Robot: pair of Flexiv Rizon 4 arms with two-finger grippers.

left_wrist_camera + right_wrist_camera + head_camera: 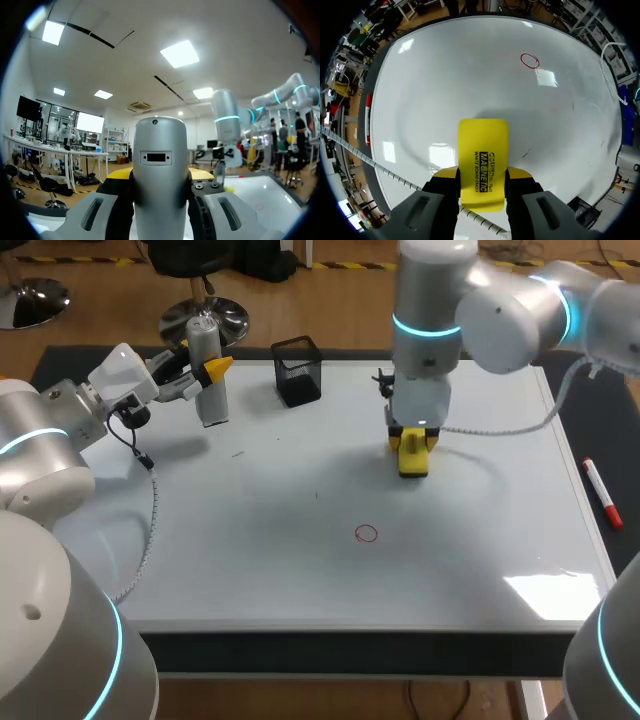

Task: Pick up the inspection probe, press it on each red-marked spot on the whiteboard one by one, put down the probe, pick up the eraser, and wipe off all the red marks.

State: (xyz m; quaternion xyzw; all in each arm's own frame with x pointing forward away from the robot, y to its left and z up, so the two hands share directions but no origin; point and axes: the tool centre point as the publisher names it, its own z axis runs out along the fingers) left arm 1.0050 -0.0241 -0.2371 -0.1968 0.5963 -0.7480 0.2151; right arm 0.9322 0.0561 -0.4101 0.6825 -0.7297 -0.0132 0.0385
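Now the right gripper is clenched on the yellow eraser, held near the red circle on the whiteboard. It should lower the eraser flat and sweep fully across the circle. The left gripper grips the probe, well away from that circle.

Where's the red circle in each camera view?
Head view: red circle on the whiteboard, nearer the camera than the eraser.
Left wrist view: not clearly visible beyond the probe.
Right wrist view: ahead of the eraser in the right pincer.
Shared landmark: the eraser, head and right wrist.
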